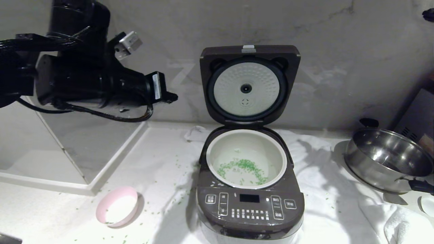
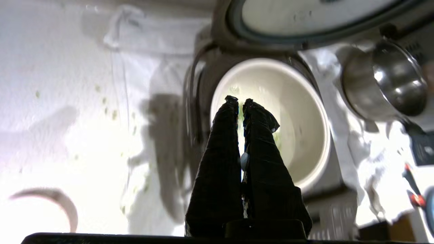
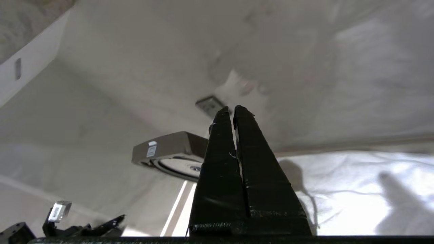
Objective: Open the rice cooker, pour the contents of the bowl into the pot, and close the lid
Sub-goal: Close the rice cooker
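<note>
The rice cooker [image 1: 250,206] stands in the middle with its lid [image 1: 206,67] swung up against the wall, pale inner plate facing me. The pot [image 1: 211,149] holds the scattered green contents [image 1: 244,166]. The pink bowl [image 1: 117,206] lies tilted on the counter to the cooker's front left, white inside showing and almost empty. My left gripper [image 1: 173,97] hangs shut and empty, up left of the lid; its wrist view shows it [image 2: 240,100] pointing at the pot [image 2: 305,112]. My right gripper [image 3: 233,109] is shut and empty, aimed at the wall with the lid [image 3: 166,147] beside it.
A shiny steel pan [image 1: 386,156] with black handles sits at the right on the rumpled white cloth [image 1: 322,189]. A raised white ledge [image 1: 112,162] borders the left. Loose green bits [image 1: 176,166] lie on the cloth left of the cooker. The marble wall stands close behind.
</note>
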Controlling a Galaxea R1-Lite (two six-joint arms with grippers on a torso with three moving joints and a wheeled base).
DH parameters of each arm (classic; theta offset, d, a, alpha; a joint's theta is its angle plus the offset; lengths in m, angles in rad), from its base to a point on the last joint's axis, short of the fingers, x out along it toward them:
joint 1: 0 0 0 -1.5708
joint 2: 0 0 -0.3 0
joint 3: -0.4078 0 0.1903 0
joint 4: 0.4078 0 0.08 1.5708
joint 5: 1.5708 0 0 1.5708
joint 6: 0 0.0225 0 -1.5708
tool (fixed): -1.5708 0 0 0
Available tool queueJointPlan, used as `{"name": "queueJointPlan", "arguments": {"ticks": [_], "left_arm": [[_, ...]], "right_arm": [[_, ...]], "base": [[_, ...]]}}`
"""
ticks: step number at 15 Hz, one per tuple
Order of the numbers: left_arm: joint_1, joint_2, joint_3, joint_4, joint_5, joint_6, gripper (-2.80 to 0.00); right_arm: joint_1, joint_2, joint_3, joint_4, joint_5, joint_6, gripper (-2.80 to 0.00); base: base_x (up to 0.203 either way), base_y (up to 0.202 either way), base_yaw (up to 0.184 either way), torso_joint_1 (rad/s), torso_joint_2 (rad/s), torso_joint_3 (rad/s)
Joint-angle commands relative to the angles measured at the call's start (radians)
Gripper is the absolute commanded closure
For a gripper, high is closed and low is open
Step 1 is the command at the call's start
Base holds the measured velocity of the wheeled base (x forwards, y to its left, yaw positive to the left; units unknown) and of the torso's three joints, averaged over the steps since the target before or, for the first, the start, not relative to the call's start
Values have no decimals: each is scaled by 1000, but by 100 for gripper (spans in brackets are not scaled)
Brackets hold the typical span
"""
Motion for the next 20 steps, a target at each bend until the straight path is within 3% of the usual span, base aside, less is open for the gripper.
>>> {"name": "queueJointPlan", "arguments": {"ticks": [1, 4, 8, 12, 16, 20], "left_arm": [[42, -88, 64, 3, -18, -4, 0], [48, -203, 167, 7, -17, -1, 0], [58, -500, 423, -4, -16, 47, 0], [115, -834, 640, -111, -8, 118, 0], [243, -1037, 703, -149, -4, 185, 0], [337, -1176, 712, -132, -6, 201, 0]], "right_arm": [[-20, 188, -131, 0, 117, 12, 0], [-15, 315, -260, 9, 235, 23, 0], [28, 459, -424, 69, 279, 25, 0], [136, 482, -425, 75, 284, 24, 0], [231, 503, -435, 53, 286, 22, 0], [243, 526, -435, 8, 285, 22, 0]], "base": [[0, 0, 0, 0, 0, 0], [0, 0, 0, 0, 0, 0], [0, 0, 0, 0, 0, 0], [0, 0, 0, 0, 0, 0], [0, 0, 0, 0, 0, 0], [0, 0, 0, 0, 0, 0]]}}
